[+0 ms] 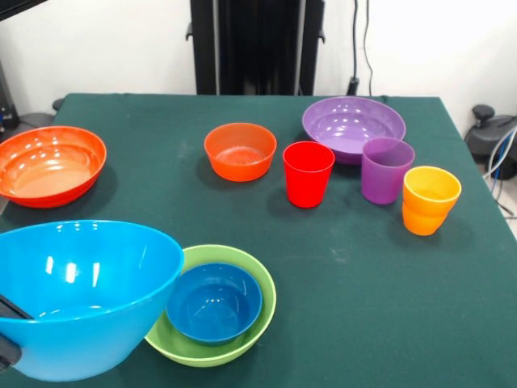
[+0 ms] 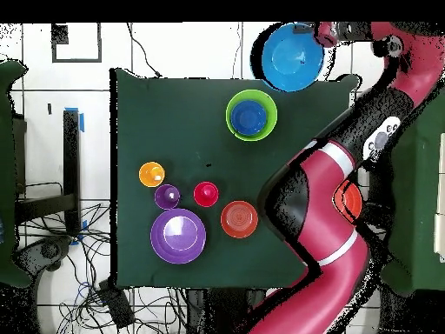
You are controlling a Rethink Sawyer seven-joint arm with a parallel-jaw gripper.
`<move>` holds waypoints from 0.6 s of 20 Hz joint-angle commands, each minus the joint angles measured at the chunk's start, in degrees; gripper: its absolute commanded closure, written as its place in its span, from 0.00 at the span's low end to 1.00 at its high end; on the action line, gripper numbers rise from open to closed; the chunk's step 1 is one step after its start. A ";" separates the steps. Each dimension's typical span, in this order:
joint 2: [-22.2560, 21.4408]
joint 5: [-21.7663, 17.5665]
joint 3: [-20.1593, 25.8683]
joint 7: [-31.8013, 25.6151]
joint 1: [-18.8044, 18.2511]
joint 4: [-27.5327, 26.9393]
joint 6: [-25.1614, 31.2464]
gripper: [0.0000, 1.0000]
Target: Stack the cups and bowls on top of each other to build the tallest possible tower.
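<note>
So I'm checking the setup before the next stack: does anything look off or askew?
The light blue bowl is tilted and raised at the table's edge, with the hand at its rim. The dark blue bowl sits nested in the lime green bowl. Nothing looks spilled or damaged.

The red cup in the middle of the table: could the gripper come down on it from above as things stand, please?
Probably not yet. The red cup stands upright and apart from its neighbours, with nothing over it, but the gripper is carrying the light blue bowl by its rim and would have to set that down first.
</note>
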 commanded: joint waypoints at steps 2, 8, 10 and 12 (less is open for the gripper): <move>-0.02 -6.82 0.13 9.03 3.52 -8.30 -5.89 1.00; 0.11 -7.14 0.13 10.42 3.80 -8.30 -6.49 1.00; 0.20 -7.16 0.13 9.84 3.90 -8.28 -6.76 1.00; 0.15 -7.05 0.14 10.52 4.06 -8.33 -6.98 1.00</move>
